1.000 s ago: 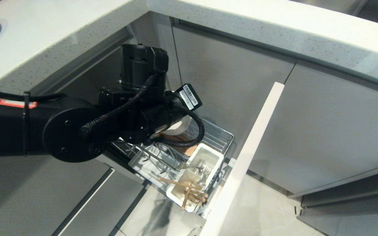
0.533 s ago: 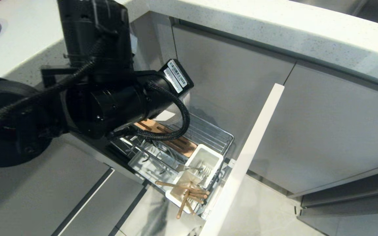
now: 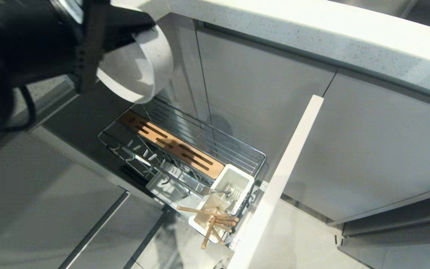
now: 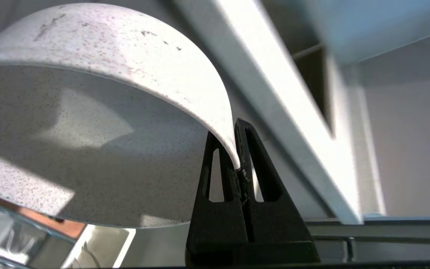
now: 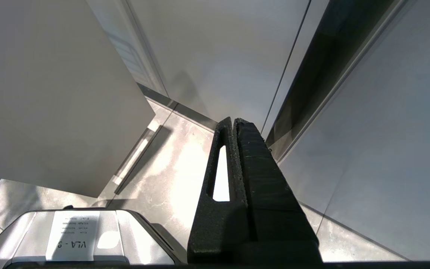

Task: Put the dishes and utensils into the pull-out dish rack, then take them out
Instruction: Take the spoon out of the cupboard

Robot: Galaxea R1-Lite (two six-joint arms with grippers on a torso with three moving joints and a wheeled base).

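The left hand point(image 4: 237, 149) pinches the rim of the small speckled white bowl point(image 3: 136, 71), holding it tilted, high above the pulled-out chrome wire dish rack point(image 3: 200, 149); the bowl's body extends sideways from the fingertips.

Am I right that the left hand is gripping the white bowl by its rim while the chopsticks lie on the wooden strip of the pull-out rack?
Not quite. The left hand does grip the white bowl by its rim, but the chopsticks stand in the white utensil cup of the pull-out rack, not on the wooden strip, which is bare. The head view shows this.
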